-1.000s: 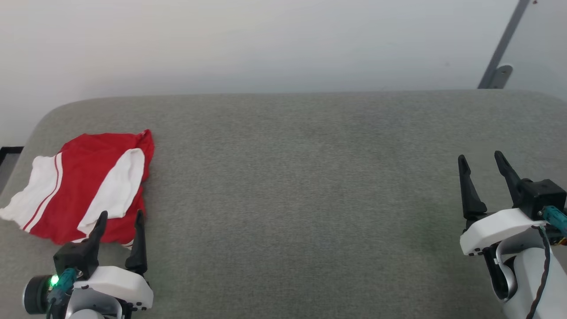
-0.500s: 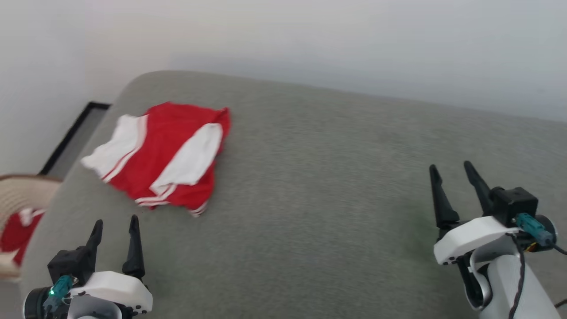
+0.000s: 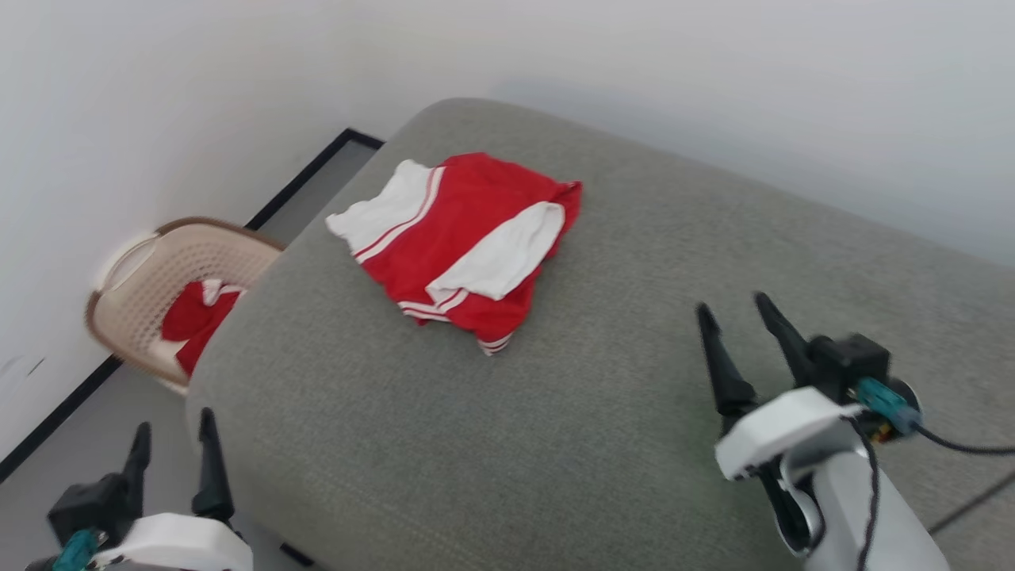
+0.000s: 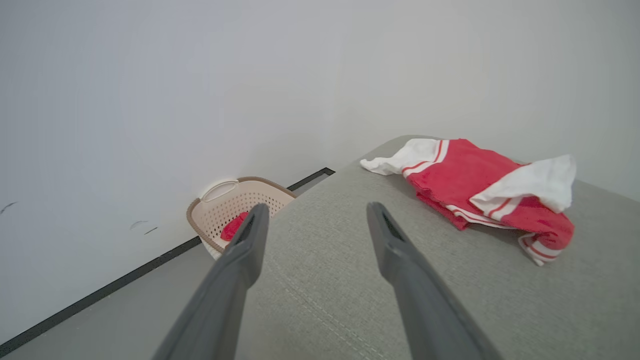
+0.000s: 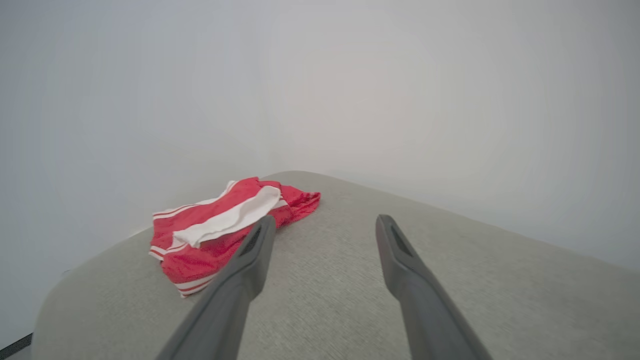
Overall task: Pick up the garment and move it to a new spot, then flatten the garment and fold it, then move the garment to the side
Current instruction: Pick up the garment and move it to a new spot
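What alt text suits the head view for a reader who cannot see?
A red shirt with white sleeves lies folded near the far left corner of a grey surface. The left gripper and right gripper are open and empty; a beige basket stands on the floor.

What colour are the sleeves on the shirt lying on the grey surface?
White, with thin red stripes at the cuffs of the garment; the left wrist view shows it best.

Red garment [image 3: 468, 238] on the desk [image 3: 634, 262]: one
Beige basket [image 3: 170, 270] on the floor: one
Red-and-white cloth bundle [image 3: 194, 321] inside the basket: one
Robot grippers: two, left gripper [image 3: 175, 420] and right gripper [image 3: 732, 303]
Grey desk: one
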Available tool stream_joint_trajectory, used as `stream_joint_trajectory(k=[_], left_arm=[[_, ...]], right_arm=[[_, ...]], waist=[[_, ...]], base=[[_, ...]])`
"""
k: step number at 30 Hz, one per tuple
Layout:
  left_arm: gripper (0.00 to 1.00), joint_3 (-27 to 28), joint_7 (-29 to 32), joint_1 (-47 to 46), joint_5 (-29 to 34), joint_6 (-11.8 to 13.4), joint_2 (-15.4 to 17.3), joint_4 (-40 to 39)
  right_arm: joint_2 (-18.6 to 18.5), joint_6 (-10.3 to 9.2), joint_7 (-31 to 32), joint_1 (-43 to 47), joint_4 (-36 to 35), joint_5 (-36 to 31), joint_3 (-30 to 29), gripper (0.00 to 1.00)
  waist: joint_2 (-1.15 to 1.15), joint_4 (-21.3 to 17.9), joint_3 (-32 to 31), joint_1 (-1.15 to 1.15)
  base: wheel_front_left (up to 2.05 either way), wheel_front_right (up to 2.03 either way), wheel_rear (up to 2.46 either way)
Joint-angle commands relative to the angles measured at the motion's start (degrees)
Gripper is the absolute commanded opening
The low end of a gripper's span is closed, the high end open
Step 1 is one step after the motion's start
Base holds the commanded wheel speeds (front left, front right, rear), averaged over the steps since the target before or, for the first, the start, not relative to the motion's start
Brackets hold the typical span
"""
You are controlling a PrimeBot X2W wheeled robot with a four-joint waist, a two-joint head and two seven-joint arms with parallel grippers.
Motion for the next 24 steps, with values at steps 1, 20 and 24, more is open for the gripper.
stream_joint_trajectory(k=[1,20,24], left_arm=[[1.00,1.28,-0.13,0.95,-0.26,0.20,-0.75,-1.46],[1.00,-5.54,-0.12,-5.16,-0.64,-0.05,0.33,-0.36],[1.00,-10.82,-0.09,-13.92,-3.69,-0.10,4.88,6.24]], right_arm=[[0.35,0.02,-0.29,-1.96,0.76,0.44,1.69,1.00],[-1.50,0.02,-0.29,-4.02,2.00,1.55,3.82,1.00],[-2.22,0.02,-0.29,-4.89,1.42,0.06,3.27,1.00]], waist=[[0.00,1.79,1.21,0.00],[0.00,0.31,5.57,0.00],[0.00,-4.30,9.62,0.00]], base=[[0.00,0.00,0.00],[0.00,0.00,0.00],[0.00,0.00,0.00]])
